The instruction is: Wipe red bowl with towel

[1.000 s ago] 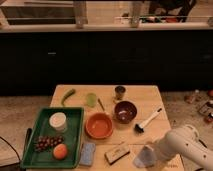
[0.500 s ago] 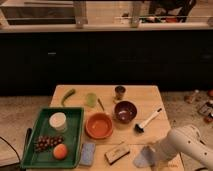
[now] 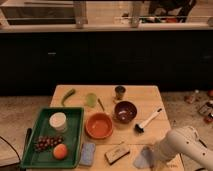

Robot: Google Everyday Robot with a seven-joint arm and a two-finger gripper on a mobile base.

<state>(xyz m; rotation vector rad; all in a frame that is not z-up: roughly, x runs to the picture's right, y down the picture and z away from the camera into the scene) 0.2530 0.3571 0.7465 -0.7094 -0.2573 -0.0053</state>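
Hovering with the gripper [image 3: 154, 154] over the towel [image 3: 142, 159] at the near edge of the table [image 3: 142, 97]; whether closed on it, impossible to tell. Needing a firm pinch before sweeping inside the red bowl [image 3: 99, 125], sitting just beside the green tray [image 3: 45, 110].

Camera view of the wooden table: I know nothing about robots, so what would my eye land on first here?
Probably the bright orange-red bowl in the middle of the table, right beside a green tray of food on the left. Then the robot's bulky white arm at the front right corner, with its pincer down by a bluish towel.
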